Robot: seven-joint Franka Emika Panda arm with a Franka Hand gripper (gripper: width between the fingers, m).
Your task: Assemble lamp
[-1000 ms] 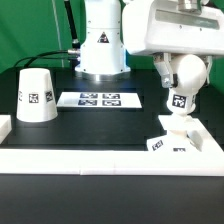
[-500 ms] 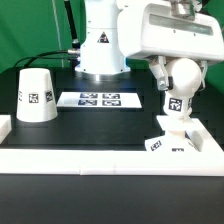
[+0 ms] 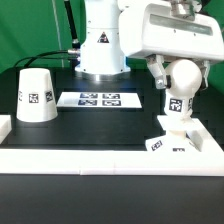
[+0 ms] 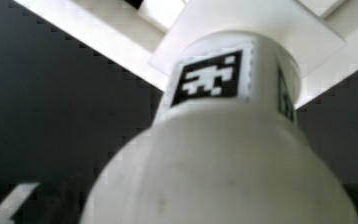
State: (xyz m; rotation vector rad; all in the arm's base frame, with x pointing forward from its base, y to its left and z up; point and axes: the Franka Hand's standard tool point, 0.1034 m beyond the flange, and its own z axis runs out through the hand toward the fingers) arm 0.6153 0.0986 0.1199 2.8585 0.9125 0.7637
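Observation:
The white lamp bulb point(image 3: 186, 76) is a round ball with a tagged neck point(image 3: 177, 103). It stands neck down in the small blocky lamp base point(image 3: 170, 137) at the exterior view's right. My gripper point(image 3: 176, 74) is open around the ball from above; one dark finger point(image 3: 157, 68) shows on its left side. In the wrist view the bulb point(image 4: 211, 150) fills the picture, with its tag point(image 4: 211, 78) facing the camera and the base point(image 4: 131, 35) beyond it; my fingertips show at the bottom corners there. The cone-shaped lamp shade point(image 3: 35, 96) stands alone at the exterior view's left.
The marker board point(image 3: 100, 99) lies flat in the middle of the black table. A low white wall point(image 3: 90, 160) runs along the front edge, with a short piece point(image 3: 5, 128) at the left. The robot's white body point(image 3: 100, 40) stands at the back.
My gripper and the bulb have turned and shifted slightly; the neck tag now sits a little lower and more tilted. The shade and base have not moved.

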